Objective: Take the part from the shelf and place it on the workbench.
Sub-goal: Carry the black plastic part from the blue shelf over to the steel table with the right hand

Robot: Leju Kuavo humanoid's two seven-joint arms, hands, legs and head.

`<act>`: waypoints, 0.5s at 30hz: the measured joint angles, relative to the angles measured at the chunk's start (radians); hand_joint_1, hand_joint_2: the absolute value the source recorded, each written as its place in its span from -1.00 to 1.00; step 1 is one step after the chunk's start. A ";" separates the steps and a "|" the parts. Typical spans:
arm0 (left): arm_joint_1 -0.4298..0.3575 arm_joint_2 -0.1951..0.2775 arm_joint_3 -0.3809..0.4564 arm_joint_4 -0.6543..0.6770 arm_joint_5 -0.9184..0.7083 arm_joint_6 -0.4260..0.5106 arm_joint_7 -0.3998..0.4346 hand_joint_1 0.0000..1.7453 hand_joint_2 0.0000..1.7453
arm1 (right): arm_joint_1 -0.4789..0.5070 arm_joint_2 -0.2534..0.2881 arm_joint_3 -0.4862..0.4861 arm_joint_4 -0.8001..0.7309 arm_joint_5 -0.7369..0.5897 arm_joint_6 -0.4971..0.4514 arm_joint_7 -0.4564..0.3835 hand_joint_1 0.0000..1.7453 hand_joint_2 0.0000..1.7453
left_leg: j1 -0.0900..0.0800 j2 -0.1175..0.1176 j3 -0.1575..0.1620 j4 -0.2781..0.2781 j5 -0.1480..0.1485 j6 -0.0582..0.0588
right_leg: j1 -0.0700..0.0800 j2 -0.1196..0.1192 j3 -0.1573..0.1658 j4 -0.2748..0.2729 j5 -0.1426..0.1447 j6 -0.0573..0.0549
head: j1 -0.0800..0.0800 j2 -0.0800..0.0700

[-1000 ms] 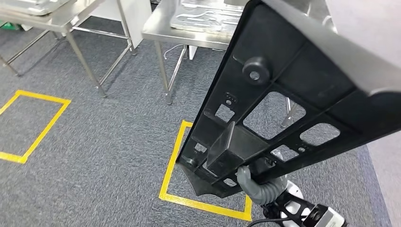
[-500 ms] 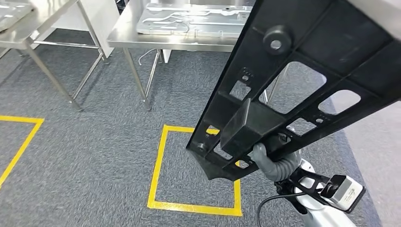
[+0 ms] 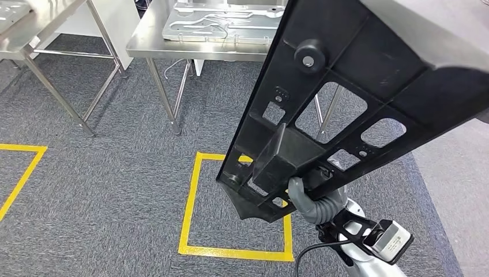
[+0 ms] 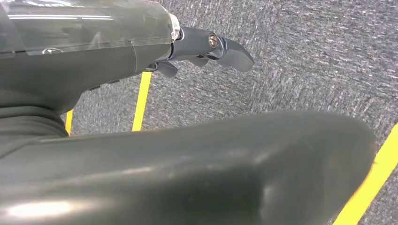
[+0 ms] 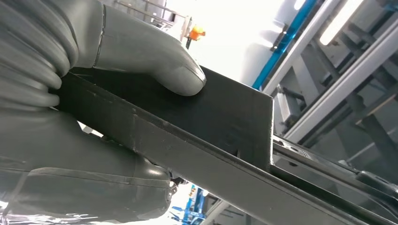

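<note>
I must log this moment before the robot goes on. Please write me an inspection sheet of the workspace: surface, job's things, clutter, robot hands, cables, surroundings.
Surface: steel workbench ahead, with a metal plate lying on it.
Job's things: black part, long and ribbed with cut-outs, carried tilted above the floor, not yet on the workbench.
Clutter: nothing seen.
Robot hands: right robot hand grips the part's lower end, thumb pressed on its flat face; left robot hand holds nothing, above the carpet.
Cables: a black cable loops by the right wrist.
Surroundings: grey carpet with a yellow taped square; a second steel table further left.
</note>
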 joint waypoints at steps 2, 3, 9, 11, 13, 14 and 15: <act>-0.001 0.000 0.000 0.000 0.000 -0.001 0.002 -1.00 -1.00 | 0.006 0.013 0.004 -0.001 0.004 0.000 0.000 1.00 1.00 | -0.002 0.002 0.001 0.001 -0.004 -0.012 | 0.007 0.002 0.011 -0.027 -0.001 -0.016 | 0.000 0.000; -0.001 0.000 0.000 0.000 0.000 -0.001 0.003 -1.00 -1.00 | 0.010 0.019 0.006 -0.002 0.006 0.000 0.000 1.00 1.00 | -0.001 0.003 0.002 0.000 -0.005 -0.019 | 0.007 0.006 0.010 -0.028 0.000 -0.024 | 0.000 0.000; -0.001 0.000 0.000 0.000 -0.004 -0.003 0.005 -1.00 -1.00 | 0.023 0.045 0.011 -0.005 0.016 0.001 0.000 1.00 1.00 | 0.004 0.002 -0.111 0.244 -0.127 -0.040 | 0.010 0.011 0.019 -0.035 -0.002 -0.058 | 0.000 0.000; 0.001 0.001 0.000 0.000 -0.006 -0.004 0.005 -1.00 -1.00 | 0.036 0.049 0.012 -0.006 0.026 0.002 0.000 1.00 1.00 | 0.004 0.001 -0.141 0.292 -0.123 -0.037 | 0.015 0.014 0.023 -0.034 -0.005 -0.060 | 0.000 0.000; 0.001 0.001 0.000 0.000 -0.007 -0.004 0.006 -1.00 -1.00 | 0.053 0.054 0.012 -0.011 0.038 0.002 0.000 1.00 1.00 | 0.003 0.000 -0.098 0.190 -0.053 -0.028 | 0.018 0.018 0.032 -0.034 -0.009 -0.059 | 0.000 0.000; 0.001 0.002 0.000 0.000 -0.008 -0.003 0.007 -1.00 -1.00 | 0.061 0.057 0.012 -0.016 0.045 0.002 0.000 1.00 1.00 | 0.001 -0.004 -0.065 0.120 -0.022 -0.020 | 0.020 0.020 0.035 -0.034 -0.012 -0.057 | 0.000 0.000; 0.000 0.002 0.000 0.000 -0.008 -0.002 0.007 -1.00 -1.00 | 0.070 0.061 0.012 -0.021 0.051 0.001 0.000 1.00 1.00 | -0.001 -0.006 -0.039 0.063 -0.002 -0.014 | 0.021 0.022 0.036 -0.032 -0.014 -0.054 | 0.000 0.000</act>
